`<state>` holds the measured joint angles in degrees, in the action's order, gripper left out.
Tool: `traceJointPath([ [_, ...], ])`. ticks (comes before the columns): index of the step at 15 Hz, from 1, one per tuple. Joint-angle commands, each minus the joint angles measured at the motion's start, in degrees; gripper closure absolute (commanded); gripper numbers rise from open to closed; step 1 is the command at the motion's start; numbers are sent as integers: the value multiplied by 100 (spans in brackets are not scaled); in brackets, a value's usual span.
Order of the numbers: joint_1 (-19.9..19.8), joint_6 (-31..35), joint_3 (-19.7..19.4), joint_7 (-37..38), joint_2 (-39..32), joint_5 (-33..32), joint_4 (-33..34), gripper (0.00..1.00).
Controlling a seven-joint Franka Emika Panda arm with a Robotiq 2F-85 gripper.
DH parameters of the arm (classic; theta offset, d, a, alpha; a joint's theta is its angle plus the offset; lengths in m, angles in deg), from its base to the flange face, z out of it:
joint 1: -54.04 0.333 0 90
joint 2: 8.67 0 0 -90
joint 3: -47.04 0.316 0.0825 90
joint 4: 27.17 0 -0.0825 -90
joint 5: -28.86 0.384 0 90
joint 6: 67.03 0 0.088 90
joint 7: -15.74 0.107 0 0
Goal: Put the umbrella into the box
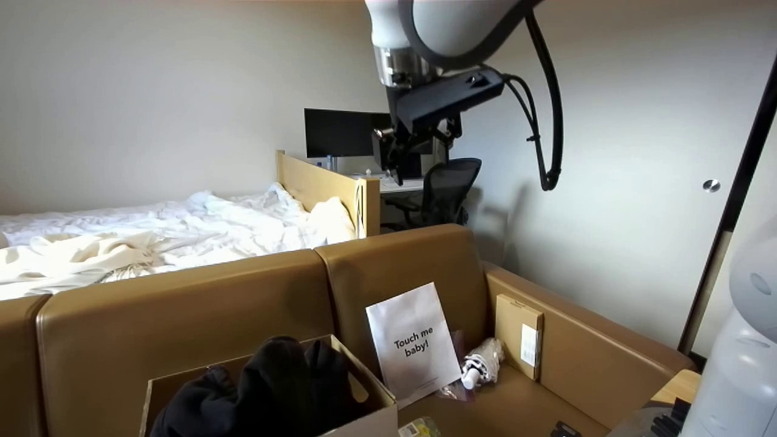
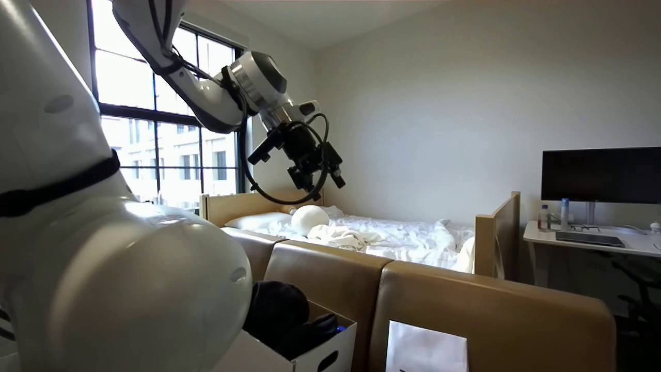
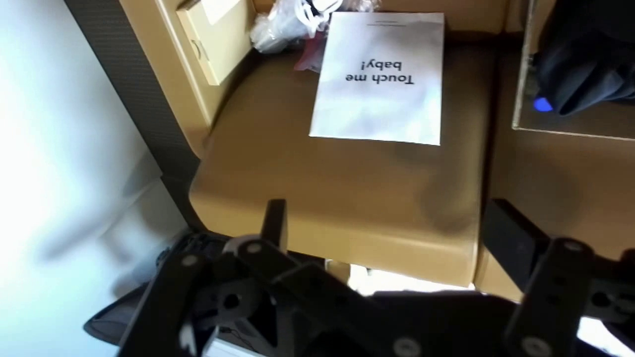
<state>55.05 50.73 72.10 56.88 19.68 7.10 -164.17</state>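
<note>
The umbrella point(image 1: 482, 364) is a small folded whitish bundle with dark parts on the sofa seat, in the corner by the armrest. It also shows at the top of the wrist view point(image 3: 290, 22), partly cut off. A large open box point(image 1: 373, 422), whitish outside and brown inside, stands on the sofa holding black cloth. It also shows in an exterior view point(image 2: 343, 343) and the wrist view point(image 3: 575, 123); no tall flaps show on it. My gripper point(image 1: 419, 167) is open and empty, high above the sofa back, apart from both. It also shows in the wrist view point(image 3: 384, 213).
A white printed sheet point(image 1: 416, 343) leans on the sofa back beside the umbrella. A flat cardboard package point(image 1: 519, 335) leans on the armrest. The sofa back point(image 1: 400, 258) stands between the seat and the bed point(image 1: 243, 227). A small yellowish packet point(image 1: 419, 428) lies by the box.
</note>
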Motion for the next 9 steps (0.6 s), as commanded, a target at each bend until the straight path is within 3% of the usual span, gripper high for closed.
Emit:
traceJointPath([
  [1, -207, 185, -617, 173, -250, -70, -481, 0],
  [4, -376, 787, -1547, -255, -443, 308, -955, 0],
  [6, -523, 1597, -2227, -789, -640, 612, -1295, 0],
  [9, -738, 2625, -3200, -2116, -1181, 1464, -1589, 0],
])
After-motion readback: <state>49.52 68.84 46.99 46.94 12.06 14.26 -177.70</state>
